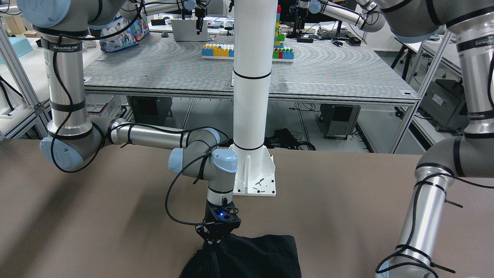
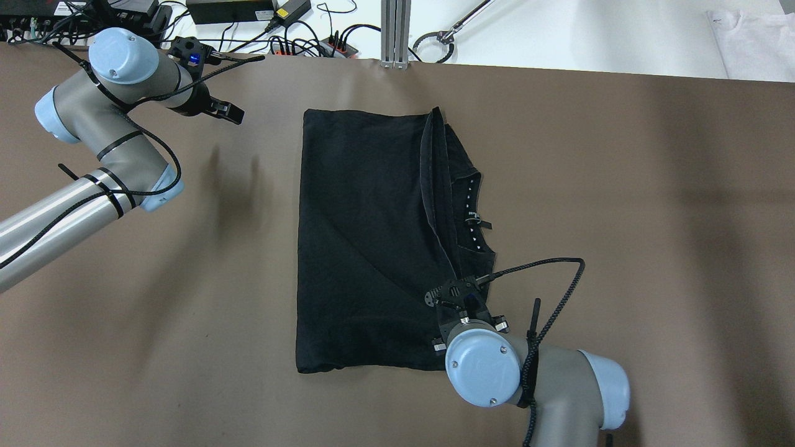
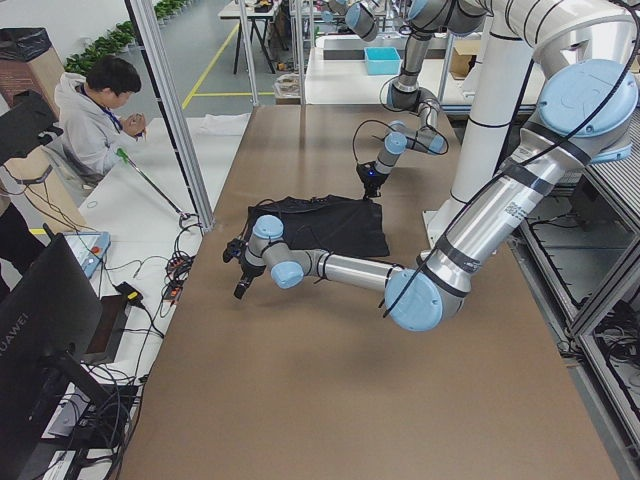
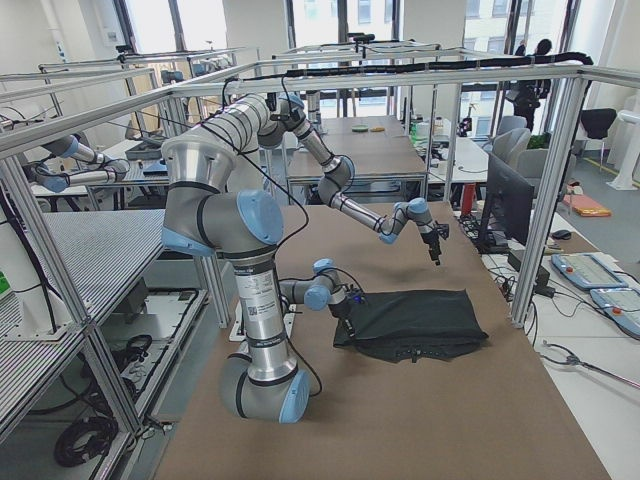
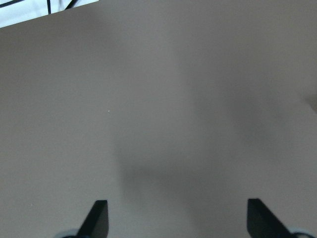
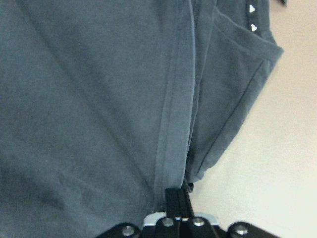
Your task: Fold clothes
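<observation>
A black T-shirt (image 2: 366, 242) lies partly folded on the brown table (image 2: 652, 205), with its collar (image 2: 475, 214) showing at the right side. My right gripper (image 2: 459, 297) is shut on the shirt's hem at its near right edge; in the right wrist view the closed fingers (image 6: 177, 204) pinch the seam of the shirt (image 6: 89, 109). My left gripper (image 2: 227, 113) hovers above bare table at the far left, away from the shirt. In the left wrist view its fingertips (image 5: 99, 213) stand wide apart and empty.
Power strips and cables (image 2: 310, 37) lie beyond the table's far edge. A white post base (image 1: 254, 173) stands at the robot's side of the table. A white garment (image 2: 754, 37) lies off the table at the far right. A person (image 3: 100, 110) sits beyond the table's end.
</observation>
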Tool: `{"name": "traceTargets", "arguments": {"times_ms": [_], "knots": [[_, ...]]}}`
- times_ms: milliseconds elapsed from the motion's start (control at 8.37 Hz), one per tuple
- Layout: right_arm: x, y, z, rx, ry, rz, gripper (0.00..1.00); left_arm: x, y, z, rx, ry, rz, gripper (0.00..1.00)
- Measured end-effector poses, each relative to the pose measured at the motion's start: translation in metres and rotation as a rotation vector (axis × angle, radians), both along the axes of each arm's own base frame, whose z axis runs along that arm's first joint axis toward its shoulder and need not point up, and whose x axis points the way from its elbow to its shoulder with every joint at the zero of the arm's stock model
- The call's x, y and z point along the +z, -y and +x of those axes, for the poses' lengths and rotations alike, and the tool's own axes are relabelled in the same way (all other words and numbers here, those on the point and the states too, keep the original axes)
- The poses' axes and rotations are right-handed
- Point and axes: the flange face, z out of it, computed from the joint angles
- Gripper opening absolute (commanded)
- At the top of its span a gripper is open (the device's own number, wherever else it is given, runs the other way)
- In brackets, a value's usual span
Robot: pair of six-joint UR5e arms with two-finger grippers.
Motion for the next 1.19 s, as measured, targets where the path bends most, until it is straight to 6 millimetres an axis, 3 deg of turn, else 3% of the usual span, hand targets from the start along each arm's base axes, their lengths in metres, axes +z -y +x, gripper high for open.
{"name": "traceTargets", "arguments": {"times_ms": [119,239,478,717,956,1195], "knots": [[0.013,-0.005,0.012,0.009,-0.008,-0.011,0.85,-0.001,0.000,0.000,0.000,-0.001,0.001,1.00],[0.021,-0.011,0.015,0.021,-0.007,-0.028,0.94,-0.001,0.000,0.000,0.000,-0.001,0.002,1.00],[0.021,-0.021,0.011,0.042,0.014,-0.057,0.94,-0.004,0.000,0.000,0.000,-0.003,0.005,1.00],[0.008,-0.011,0.013,0.052,0.031,-0.050,0.94,-0.006,0.000,0.000,0.000,-0.006,0.007,1.00],[-0.008,0.025,0.021,0.075,0.032,-0.021,0.94,-0.006,-0.001,0.000,0.000,-0.007,0.008,1.00],[-0.022,0.085,0.010,0.127,0.007,-0.016,0.94,-0.007,-0.001,0.000,0.001,-0.008,0.009,1.00]]}}
